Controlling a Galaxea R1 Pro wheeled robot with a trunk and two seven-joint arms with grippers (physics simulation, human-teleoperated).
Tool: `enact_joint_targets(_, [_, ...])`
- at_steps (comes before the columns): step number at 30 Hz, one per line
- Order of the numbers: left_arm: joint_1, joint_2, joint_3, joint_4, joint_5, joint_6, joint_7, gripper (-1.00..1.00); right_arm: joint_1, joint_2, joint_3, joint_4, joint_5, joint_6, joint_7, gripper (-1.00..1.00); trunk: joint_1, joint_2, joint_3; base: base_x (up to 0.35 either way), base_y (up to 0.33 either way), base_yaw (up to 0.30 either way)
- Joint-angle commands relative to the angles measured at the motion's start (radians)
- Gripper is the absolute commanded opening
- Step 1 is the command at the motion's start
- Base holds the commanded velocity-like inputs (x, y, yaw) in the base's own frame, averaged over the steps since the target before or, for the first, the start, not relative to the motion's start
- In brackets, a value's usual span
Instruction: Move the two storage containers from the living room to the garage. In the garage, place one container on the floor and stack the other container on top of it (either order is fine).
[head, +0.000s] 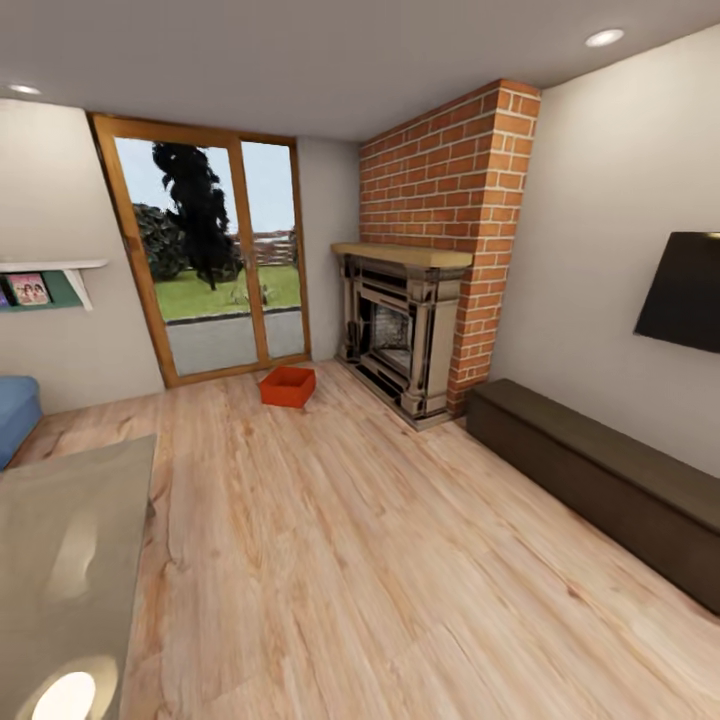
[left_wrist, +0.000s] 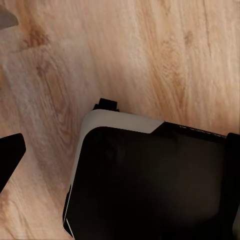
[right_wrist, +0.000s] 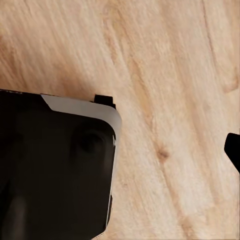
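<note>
1. Across the living room, on the wood plank floor (head: 330, 560), one storage container (head: 288, 386) sits open side up, just in front of the glass patio door (head: 205, 260) and near the brick fireplace (head: 440, 250). It is well apart from the robot. I can make out just this one red-orange bin from the head camera.
2. Around it: a long low dark cabinet (head: 600, 480) runs along the right wall under a black wall TV (head: 685, 290); a glass-topped table (head: 70, 580) and the edge of a blue sofa (head: 15, 410) stand at the left, with a small wall shelf (head: 50, 275) above.
3. Step in hand, as I judge it: the very start, the approach to the first bin. Nothing is picked up and the garage is not in sight.
4. The next move calls for driving forward over open floor, keeping off the table on the left and the cabinet on the right, then stopping close enough to reach down to the bin's walls.
5. Both wrist cameras look down at plank floor and the robot's dark base (left_wrist: 150, 180). A dark tip shows at an edge of each, so whether the fingers are apart or together I cannot tell; nothing appears to be held.
</note>
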Motion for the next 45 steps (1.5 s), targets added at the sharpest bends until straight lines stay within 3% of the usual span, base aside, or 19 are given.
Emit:
enact_joint_targets(1, [-0.001,0.0,-0.003,0.0,0.006,0.001,0.002,1.0,-0.001,0.0,0.008,0.003,-0.01,-0.006,-0.001,1.0,0.001,-0.002,-0.002,0.324,0.0,0.272])
enact_joint_targets(23, [-0.001,0.0,-0.003,0.0,0.006,0.001,0.002,1.0,-0.001,0.001,0.008,0.003,-0.01,-0.005,-0.002,1.0,0.001,-0.002,-0.002,0.324,0.0,0.267])
enact_joint_targets(45, [-0.001,0.0,-0.003,0.0,0.006,0.003,0.002,1.0,-0.001,0.002,0.013,0.003,0.001,-0.005,-0.002,1.0,0.001,-0.002,-0.002,0.324,0.0,0.02])
